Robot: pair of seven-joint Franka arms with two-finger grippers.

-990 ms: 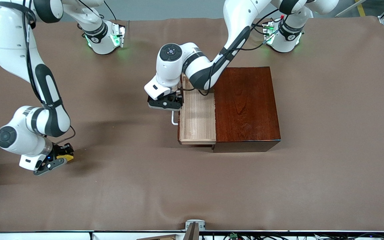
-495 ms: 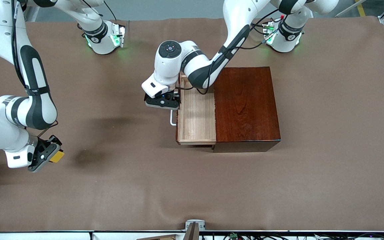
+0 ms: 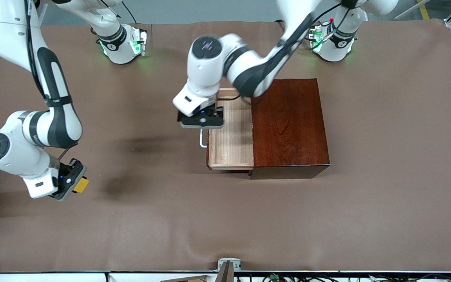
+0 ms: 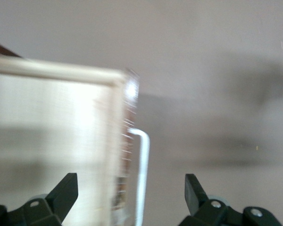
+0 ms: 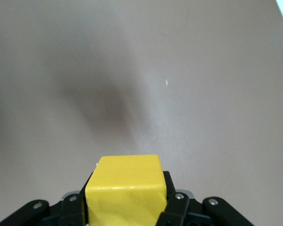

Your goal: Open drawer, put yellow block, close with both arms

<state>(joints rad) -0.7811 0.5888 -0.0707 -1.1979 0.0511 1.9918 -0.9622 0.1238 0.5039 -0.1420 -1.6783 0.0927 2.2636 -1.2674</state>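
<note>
Your right gripper (image 3: 77, 182) is clenched on the yellow block (image 3: 81, 185), up over bare tablecloth (image 3: 131, 235) twd the right arm's end. Your left gripper (image 4: 131, 193) is released, fingers wide, over the open drawer (image 3: 231, 145) front w/ its handle (image 4: 142, 179) just below.

The left arm hides the drawer's (image 3: 231, 145) corner farthest from the front camera and part of the handle (image 3: 202, 139). In the left wrist view the drawer and handle are smeared. The block (image 5: 125, 190) runs off the right wrist view's edge, largely hidden by the right gripper (image 3: 71, 181) in front.
</note>
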